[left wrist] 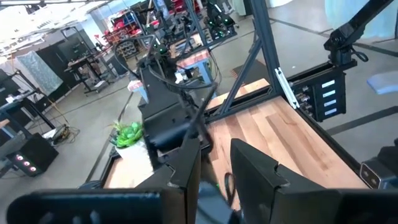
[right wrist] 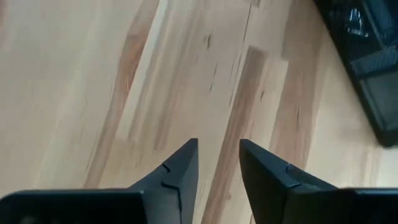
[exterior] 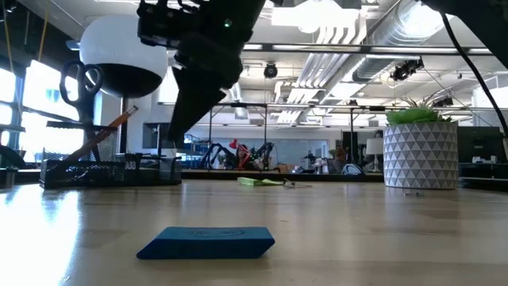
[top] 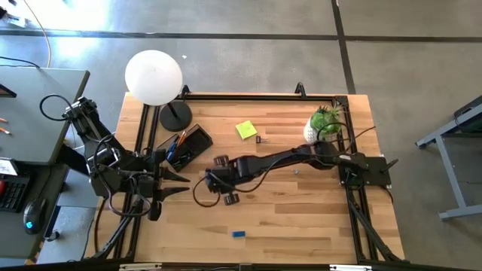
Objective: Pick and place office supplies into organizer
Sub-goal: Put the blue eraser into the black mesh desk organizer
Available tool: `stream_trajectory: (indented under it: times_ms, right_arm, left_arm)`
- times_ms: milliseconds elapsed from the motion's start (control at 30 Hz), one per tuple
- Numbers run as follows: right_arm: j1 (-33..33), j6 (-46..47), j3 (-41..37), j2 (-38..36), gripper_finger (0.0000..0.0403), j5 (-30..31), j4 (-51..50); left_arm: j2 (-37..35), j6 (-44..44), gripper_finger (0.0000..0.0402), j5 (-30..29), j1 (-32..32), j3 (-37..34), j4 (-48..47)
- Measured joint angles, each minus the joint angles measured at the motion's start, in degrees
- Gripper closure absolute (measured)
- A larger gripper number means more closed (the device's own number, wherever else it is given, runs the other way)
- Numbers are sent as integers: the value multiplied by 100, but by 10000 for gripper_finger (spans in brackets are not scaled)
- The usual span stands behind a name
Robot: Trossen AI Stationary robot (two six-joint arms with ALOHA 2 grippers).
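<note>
Wooden tabletop [top: 301,218] on grey concrete floor [top: 248,45], both grippers' jaws narrowly parted, empty.

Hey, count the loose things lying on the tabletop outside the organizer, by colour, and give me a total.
Blue: 1, the eraser
Yellow: 1, the sticky-note pad
Dark: 1, a small item beside the pad, too small to name
Grey: 1, a small item right of centre
Total: 4
Not counted: the potted plant and the lamp.
</note>
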Motion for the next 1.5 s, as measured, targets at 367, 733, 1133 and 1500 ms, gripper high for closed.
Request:
stream_trajectory:
  times_ms: [367,733,1133,1500]
  right_arm:
    - [447,1004,-2,-11,334,1386,-876]
    - [1716,2789,-4,-17,359,3344,-2188]
    - [2424,3157,-4,-17,382,2938,-903]
    - [2396,3340,-4,109,335,1319,-284]
  left_arm:
    - [3,-556,323,-181,0,1,1]
    - [387,-1224,323,-186,2,1,18]
    - [605,-1927,323,-15,-2,0,38]
    - [815,-2220,323,334,-2,-1,-29]
